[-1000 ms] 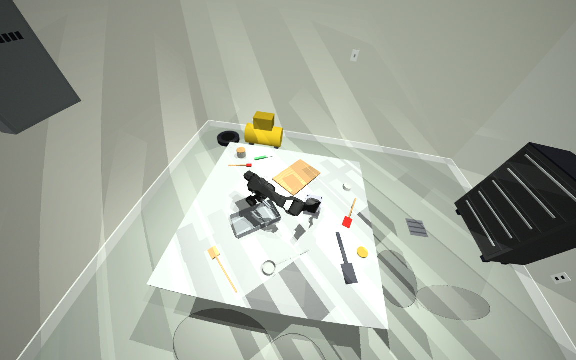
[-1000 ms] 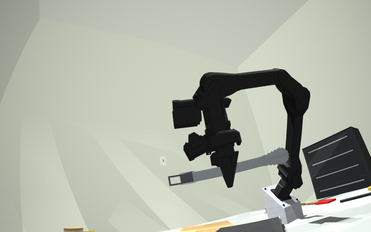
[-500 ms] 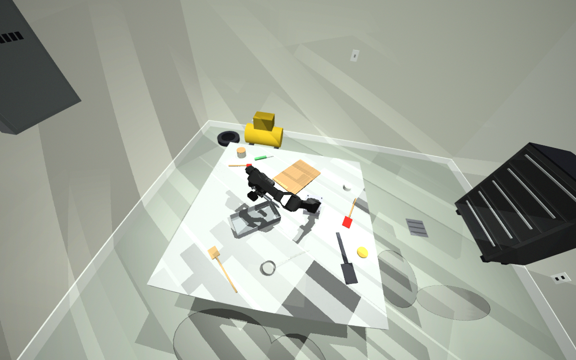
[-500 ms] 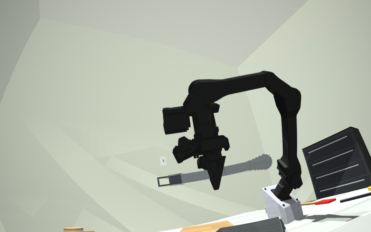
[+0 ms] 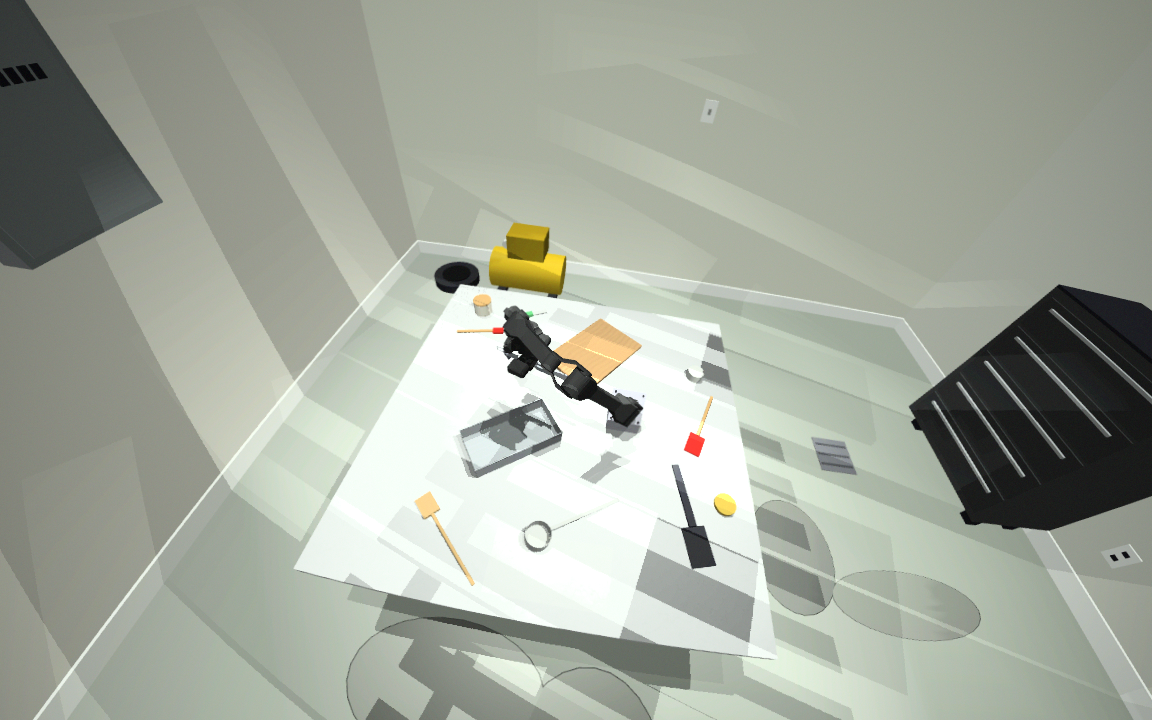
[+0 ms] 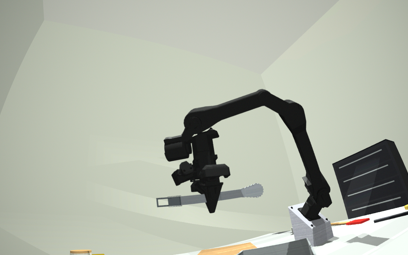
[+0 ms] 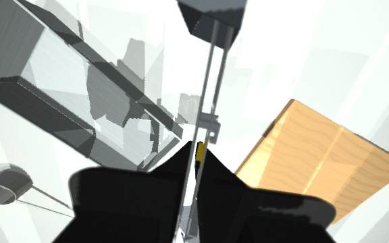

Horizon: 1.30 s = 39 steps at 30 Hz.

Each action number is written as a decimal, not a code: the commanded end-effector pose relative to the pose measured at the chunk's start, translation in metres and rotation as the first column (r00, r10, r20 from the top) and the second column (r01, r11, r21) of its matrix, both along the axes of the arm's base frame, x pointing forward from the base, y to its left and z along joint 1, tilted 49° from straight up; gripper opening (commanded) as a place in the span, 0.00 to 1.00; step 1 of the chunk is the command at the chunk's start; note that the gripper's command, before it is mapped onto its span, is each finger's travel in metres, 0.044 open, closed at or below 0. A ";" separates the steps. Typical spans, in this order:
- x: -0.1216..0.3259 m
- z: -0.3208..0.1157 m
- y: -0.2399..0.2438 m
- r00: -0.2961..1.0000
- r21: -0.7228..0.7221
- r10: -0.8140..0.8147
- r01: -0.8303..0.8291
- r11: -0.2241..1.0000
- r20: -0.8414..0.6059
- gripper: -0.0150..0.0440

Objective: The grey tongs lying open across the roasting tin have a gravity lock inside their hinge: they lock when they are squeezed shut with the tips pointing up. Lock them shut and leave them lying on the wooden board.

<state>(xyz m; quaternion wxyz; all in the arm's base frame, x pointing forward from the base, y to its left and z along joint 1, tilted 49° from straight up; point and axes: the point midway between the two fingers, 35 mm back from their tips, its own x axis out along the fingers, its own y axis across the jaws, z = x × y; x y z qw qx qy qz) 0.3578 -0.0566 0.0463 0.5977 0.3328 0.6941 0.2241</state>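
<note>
My gripper (image 6: pixel 211 209) (image 7: pixel 194 146) is shut on the grey tongs (image 6: pixel 192 199) (image 7: pixel 223 64), holding them by their arms in the air. In the exterior view they lie nearly level across the fingers, hinge block (image 6: pixel 174 200) (image 7: pixel 194 20) on the left, scalloped tips (image 6: pixel 253 191) on the right towards the arm's base. The arms stand close together, a narrow gap between them in the wrist view. Whether the lock holds cannot be seen. The roasting tin (image 5: pixel 517 458) (image 6: pixel 281 248) (image 7: pixel 46 108) stands on the table below. The wooden board (image 5: pixel 611 340) (image 6: pixel 231 248) (image 7: pixel 356 152) lies beyond it, right in the wrist view.
The arm's base (image 6: pixel 310 230) stands beside the board and tin. A wooden spatula (image 5: pixel 452 546), a round strainer (image 5: pixel 537 535), a black turner (image 5: pixel 696 546) and a red-headed spatula (image 5: pixel 695 444) lie around. A jar (image 5: pixel 482 305) stands at the back left corner.
</note>
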 end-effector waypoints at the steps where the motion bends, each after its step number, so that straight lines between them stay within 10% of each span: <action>1: 0.000 -0.021 -0.021 0.997 -0.001 0.055 -0.055 0.999 0.061 0.00; 39: -0.088 -0.155 -0.165 0.779 -0.091 0.430 -0.440 0.893 0.457 0.00</action>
